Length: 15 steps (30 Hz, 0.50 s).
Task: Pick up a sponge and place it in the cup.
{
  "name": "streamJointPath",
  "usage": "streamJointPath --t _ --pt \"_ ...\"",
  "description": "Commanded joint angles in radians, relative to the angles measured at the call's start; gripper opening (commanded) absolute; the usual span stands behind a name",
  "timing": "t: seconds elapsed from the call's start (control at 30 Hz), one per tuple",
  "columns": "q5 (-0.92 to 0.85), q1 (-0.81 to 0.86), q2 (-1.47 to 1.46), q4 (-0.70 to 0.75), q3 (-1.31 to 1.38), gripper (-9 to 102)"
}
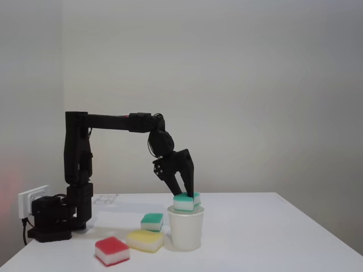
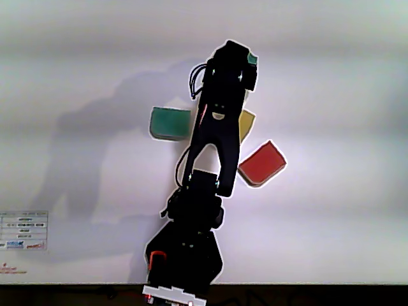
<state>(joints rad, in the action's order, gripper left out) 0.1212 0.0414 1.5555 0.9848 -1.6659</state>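
Note:
In the fixed view my black gripper [image 1: 185, 194] reaches down over the white paper cup [image 1: 186, 231] and is shut on a teal-topped, white-bottomed sponge [image 1: 185, 202]. The sponge sits right at the cup's rim, its lower part level with the opening. In the other view, from above, the arm hides the cup, and a teal sliver of the held sponge [image 2: 253, 59] shows beside the gripper head. A second teal sponge [image 1: 152, 221] [image 2: 169, 122] lies on the table just left of the cup.
A yellow sponge [image 1: 145, 240] [image 2: 247, 121] and a red-topped sponge [image 1: 112, 250] [image 2: 262, 164] lie in front-left of the cup. The arm's base [image 1: 54, 218] stands at the left, next to a white power socket [image 1: 33, 201]. The white table [image 1: 266, 232] extends to the right.

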Motion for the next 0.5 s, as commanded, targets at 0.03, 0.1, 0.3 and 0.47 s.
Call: streamJointPath --t 0.03,0.1,0.3,0.47 --pt "0.018 0.003 0.038 0.005 0.009 11" --pt "0.015 0.002 0.034 0.005 0.02 16" --pt "0.005 0.002 0.032 0.032 0.044 29" --pt "-0.012 0.005 0.032 0.043 0.061 36"
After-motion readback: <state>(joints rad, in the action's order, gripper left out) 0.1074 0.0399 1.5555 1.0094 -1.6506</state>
